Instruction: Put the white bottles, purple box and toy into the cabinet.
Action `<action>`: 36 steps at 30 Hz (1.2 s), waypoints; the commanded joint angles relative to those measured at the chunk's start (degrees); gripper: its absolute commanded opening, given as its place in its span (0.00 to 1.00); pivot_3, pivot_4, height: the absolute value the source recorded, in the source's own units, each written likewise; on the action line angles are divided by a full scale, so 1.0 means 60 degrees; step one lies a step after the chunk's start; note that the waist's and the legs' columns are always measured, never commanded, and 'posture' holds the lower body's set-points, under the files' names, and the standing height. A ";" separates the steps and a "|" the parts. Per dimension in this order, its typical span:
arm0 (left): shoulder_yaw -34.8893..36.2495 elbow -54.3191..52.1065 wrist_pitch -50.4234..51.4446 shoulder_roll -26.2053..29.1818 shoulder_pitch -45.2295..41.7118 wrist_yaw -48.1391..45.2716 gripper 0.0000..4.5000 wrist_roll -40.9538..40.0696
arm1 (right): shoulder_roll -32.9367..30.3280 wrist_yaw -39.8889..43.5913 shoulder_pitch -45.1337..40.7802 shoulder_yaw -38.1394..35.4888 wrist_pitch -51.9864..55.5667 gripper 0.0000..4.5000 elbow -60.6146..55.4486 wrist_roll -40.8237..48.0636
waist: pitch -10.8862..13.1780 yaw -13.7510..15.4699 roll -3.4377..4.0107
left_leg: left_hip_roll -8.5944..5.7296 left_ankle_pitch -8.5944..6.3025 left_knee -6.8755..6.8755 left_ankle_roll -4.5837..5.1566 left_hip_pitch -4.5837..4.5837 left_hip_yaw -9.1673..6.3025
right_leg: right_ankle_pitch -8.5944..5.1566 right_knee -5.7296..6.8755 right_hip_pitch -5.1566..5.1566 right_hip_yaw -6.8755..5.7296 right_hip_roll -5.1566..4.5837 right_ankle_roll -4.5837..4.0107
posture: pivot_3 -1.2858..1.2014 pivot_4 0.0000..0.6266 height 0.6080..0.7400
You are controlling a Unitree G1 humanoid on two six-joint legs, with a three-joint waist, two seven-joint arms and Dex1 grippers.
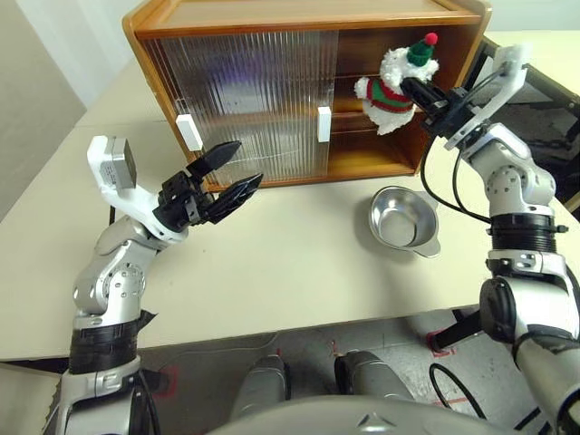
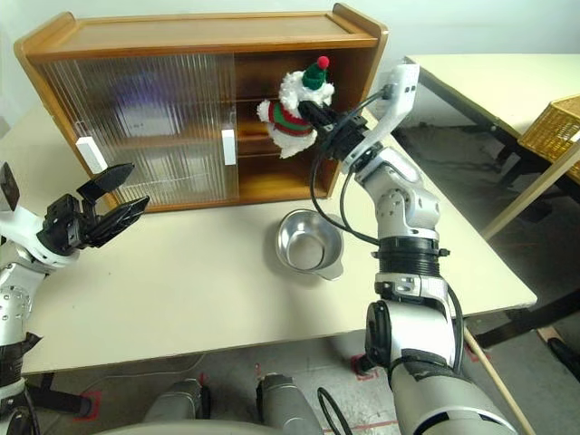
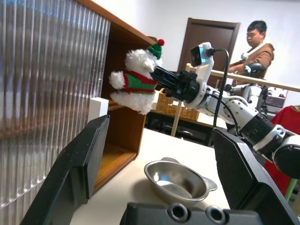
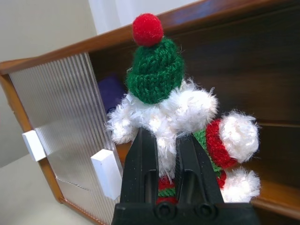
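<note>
Left gripper (image 1: 237,170): fingers spread wide, holding nothing, above the table (image 1: 299,263).
Bowl (image 1: 404,220): on the table, before the cabinet (image 1: 272,54).
Right gripper (image 1: 419,91): clamps the toy (image 1: 391,86) at the cabinet's open side.
Purple shape (image 4: 112,91): behind the ribbed door, perhaps the box.

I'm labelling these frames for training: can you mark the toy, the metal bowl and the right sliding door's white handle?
toy (image 1: 390,95), left eye view, on its red-green band.
metal bowl (image 1: 403,217), left eye view, on its inner base.
right door handle (image 1: 323,124), left eye view, on the handle's middle.
</note>
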 commanded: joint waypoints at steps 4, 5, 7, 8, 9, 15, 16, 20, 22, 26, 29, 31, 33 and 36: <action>-0.0004 -0.0337 -0.0059 -0.0045 0.0173 0.0168 1.00 0.0025 | 0.0219 0.0186 -0.1144 0.0128 -0.1223 0.04 0.1998 -0.0773 | 0.0001 0.0096 0.0001 | 0.0002 0.0001 -0.0019 0.0000 0.0000 0.0000 | 0.0002 0.0002 -0.0015 0.0000 0.0000 -0.0024 | 0.51 0.08 1.00; -0.0002 -0.0372 -0.0069 -0.0053 0.0214 0.0185 1.00 0.0022 | 0.0244 0.0202 -0.1333 0.0124 -0.1425 0.04 0.2339 -0.0881 | 0.0001 0.0109 0.0001 | 0.0003 0.0001 -0.0023 0.0000 -0.0001 0.0000 | 0.0000 0.0003 -0.0018 -0.0001 0.0000 -0.0027 | 0.51 0.08 1.00; -0.0006 -0.0439 -0.0088 -0.0080 0.0286 0.0239 1.00 0.0013 | 0.0277 0.0219 -0.1669 0.0114 -0.1802 0.04 0.2987 -0.1097 | 0.0000 0.0126 0.0001 | 0.0004 0.0000 -0.0034 -0.0001 -0.0001 0.0001 | -0.0004 0.0003 -0.0023 -0.0003 0.0000 -0.0036 | 0.52 0.08 1.00; -0.0014 -0.0469 -0.0096 -0.0092 0.0315 0.0264 1.00 0.0010 | 0.0291 0.0220 -0.1808 0.0098 -0.1945 0.04 0.3271 -0.1180 | 0.0001 0.0142 0.0001 | 0.0005 0.0000 -0.0038 -0.0001 -0.0001 0.0001 | -0.0005 0.0003 -0.0027 -0.0003 0.0000 -0.0039 | 0.52 0.08 1.00; -0.0016 -0.0488 -0.0103 -0.0102 0.0333 0.0283 1.00 0.0006 | 0.0304 0.0206 -0.1934 0.0087 -0.2064 0.04 0.3539 -0.1259 | 0.0001 0.0154 0.0001 | 0.0005 0.0000 -0.0042 -0.0001 -0.0001 0.0001 | -0.0007 0.0003 -0.0028 -0.0004 0.0000 -0.0044 | 0.52 0.08 1.00; -0.0009 -0.0611 -0.0151 -0.0174 0.0437 0.0378 1.00 0.0011 | 0.0412 -0.0381 -0.2659 0.0153 -0.2714 0.04 0.5350 -0.1984 | 0.0000 0.0185 0.0000 | 0.0011 0.0000 -0.0046 -0.0002 0.0000 0.0001 | -0.0010 0.0005 -0.0031 -0.0010 0.0000 -0.0056 | 0.52 0.07 1.00; 0.0001 -0.0611 -0.0156 -0.0174 0.0445 0.0378 1.00 0.0010 | 0.0440 -0.0445 -0.2733 0.0165 -0.2872 0.04 0.5543 -0.2090 | 0.0000 0.0193 0.0000 | 0.0012 -0.0001 -0.0046 -0.0003 0.0000 0.0001 | -0.0008 0.0007 -0.0031 -0.0010 0.0000 -0.0058 | 0.52 0.07 1.00; -0.0003 -0.0629 -0.0181 -0.0182 0.0463 0.0392 1.00 0.0009 | 0.0593 -0.1018 -0.2936 0.0364 -0.3401 0.20 0.6207 -0.2688 | -0.0001 0.0211 -0.0002 | 0.0014 0.0000 -0.0042 -0.0002 0.0002 0.0001 | 0.0005 0.0009 -0.0026 -0.0013 0.0000 -0.0062 | 0.52 0.07 1.00; -0.0009 -0.0619 -0.0187 -0.0178 0.0448 0.0395 1.00 0.0004 | 0.0678 -0.1007 -0.2983 0.0316 -0.3593 0.34 0.6365 -0.2760 | -0.0003 0.0210 -0.0004 | 0.0014 0.0000 -0.0039 -0.0002 0.0004 0.0001 | 0.0013 0.0009 -0.0025 -0.0013 0.0000 -0.0062 | 0.52 0.07 1.00; -0.0020 -0.0600 -0.0178 -0.0176 0.0419 0.0394 1.00 -0.0007 | 0.0753 -0.0972 -0.3089 0.0175 -0.3732 0.67 0.6458 -0.2793 | -0.0003 0.0209 -0.0004 | 0.0015 0.0000 -0.0039 -0.0003 0.0005 0.0001 | 0.0024 0.0011 -0.0024 -0.0013 -0.0001 -0.0065 | 0.52 0.07 1.00; -0.0028 -0.0590 -0.0158 -0.0179 0.0407 0.0383 1.00 -0.0030 | 0.0746 -0.0884 -0.3113 0.0116 -0.3803 0.93 0.6460 -0.2801 | -0.0002 0.0209 -0.0003 | 0.0015 0.0001 -0.0040 -0.0003 0.0004 0.0001 | 0.0025 0.0013 -0.0028 -0.0013 -0.0001 -0.0067 | 0.52 0.07 1.00; -0.0034 -0.0576 -0.0151 -0.0180 0.0398 0.0372 1.00 -0.0040 | 0.0737 -0.0839 -0.3118 0.0097 -0.3840 0.99 0.6423 -0.2799 | -0.0002 0.0209 -0.0003 | 0.0016 0.0001 -0.0040 -0.0003 0.0003 0.0002 | 0.0022 0.0013 -0.0029 -0.0014 0.0000 -0.0070 | 0.52 0.07 1.00; -0.0041 -0.0536 -0.0148 -0.0179 0.0370 0.0353 1.00 -0.0046 | 0.0722 -0.0825 -0.3130 0.0078 -0.3881 0.99 0.6346 -0.2794 | -0.0002 0.0208 -0.0003 | 0.0016 0.0001 -0.0040 -0.0003 0.0002 0.0005 | 0.0018 0.0012 -0.0030 -0.0014 0.0000 -0.0074 | 0.52 0.07 1.00; -0.0064 -0.0486 -0.0146 -0.0196 0.0322 0.0335 1.00 -0.0049 | 0.0681 -0.0807 -0.3138 0.0044 -0.3950 0.99 0.6183 -0.2767 | -0.0002 0.0204 -0.0003 | 0.0017 0.0001 -0.0039 -0.0003 0.0002 0.0005 | 0.0014 0.0012 -0.0030 -0.0014 -0.0001 -0.0078 | 0.51 0.07 1.00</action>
